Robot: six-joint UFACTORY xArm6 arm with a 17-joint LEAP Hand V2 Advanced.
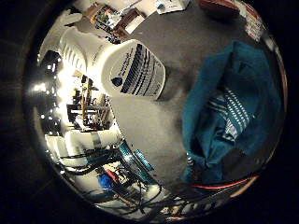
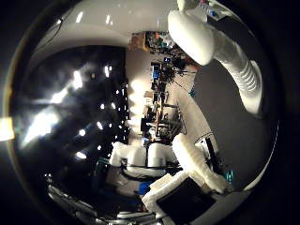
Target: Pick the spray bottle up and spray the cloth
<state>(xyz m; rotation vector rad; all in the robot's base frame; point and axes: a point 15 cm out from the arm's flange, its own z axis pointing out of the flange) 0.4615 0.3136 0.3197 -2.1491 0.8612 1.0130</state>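
A white spray bottle (image 1: 135,70) with a dark printed label fills much of the little finger side view, close to my palm. Its base meets the grey table (image 1: 154,126), and its ribbed neck and white spray head (image 2: 206,37) show in the thumb side view. A crumpled teal cloth (image 1: 233,112) with white stripes lies on the table just beside the bottle. The white fingers (image 2: 197,164) of my right hand (image 1: 93,140) reach out fairly straight, apart from the bottle and holding nothing.
A white box (image 1: 173,5) and a red and white package (image 1: 252,23) sit at the table's far edge. Cluttered shelves and bright lights (image 1: 84,102) fill the room behind the bottle.
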